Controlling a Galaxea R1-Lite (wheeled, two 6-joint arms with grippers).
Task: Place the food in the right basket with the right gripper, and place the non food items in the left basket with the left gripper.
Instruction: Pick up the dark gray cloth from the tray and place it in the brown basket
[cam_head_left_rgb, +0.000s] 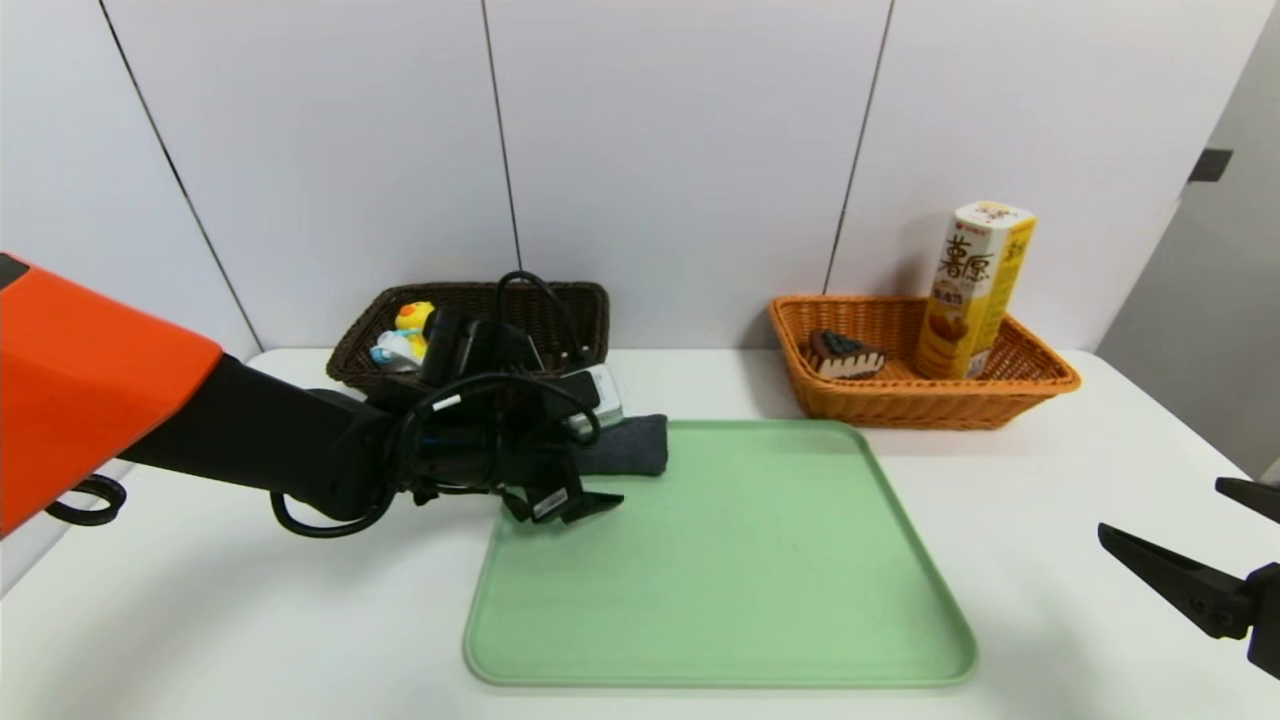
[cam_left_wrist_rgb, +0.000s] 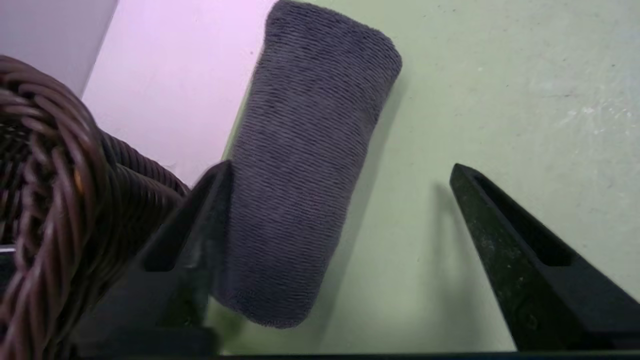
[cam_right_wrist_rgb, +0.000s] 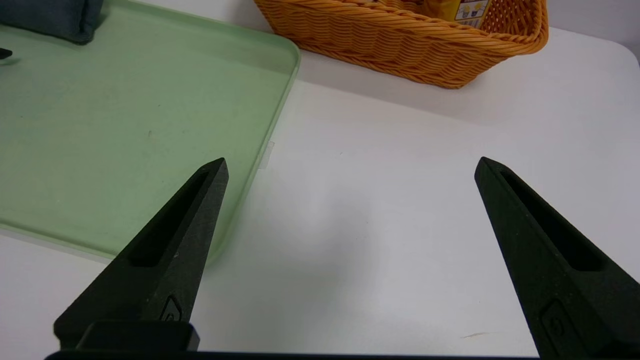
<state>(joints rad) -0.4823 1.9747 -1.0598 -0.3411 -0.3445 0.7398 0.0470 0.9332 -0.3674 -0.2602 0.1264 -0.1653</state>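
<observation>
Cloth (cam_left_wrist_rgb: 310, 165) on tray (cam_head_left_rgb: 720, 560) — left hand (cam_left_wrist_rgb: 340, 170) around it, fingers apart.

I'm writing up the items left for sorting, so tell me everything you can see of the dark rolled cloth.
The cloth is dark grey, a thick oblong roll with rounded ends and a soft, finely ribbed surface like towelling. It lies flat at the far left corner of the green tray, just in front of the dark brown basket. The left tool is open over it, one finger right against its side, the other well clear.
</observation>
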